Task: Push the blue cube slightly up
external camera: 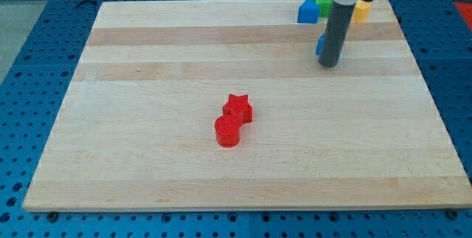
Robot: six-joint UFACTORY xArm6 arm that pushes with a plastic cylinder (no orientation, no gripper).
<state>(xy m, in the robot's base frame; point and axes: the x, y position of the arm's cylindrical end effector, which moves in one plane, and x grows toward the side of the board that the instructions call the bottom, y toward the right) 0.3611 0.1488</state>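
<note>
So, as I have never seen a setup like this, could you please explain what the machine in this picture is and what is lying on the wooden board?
This is a single camera view looking down at an angle on a wooden board on a blue perforated table. The machine is a robot arm that has no hand: it ends in a straight dark rod, and my tip slides over the board to push blocks. Nothing is held. Beside the rod, on the view's left, a small blue block peeks out, mostly hidden. Near the view's top sit another blue block, a green block and a yellow block. In the middle lie a red star and a red cylinder, touching.
</note>
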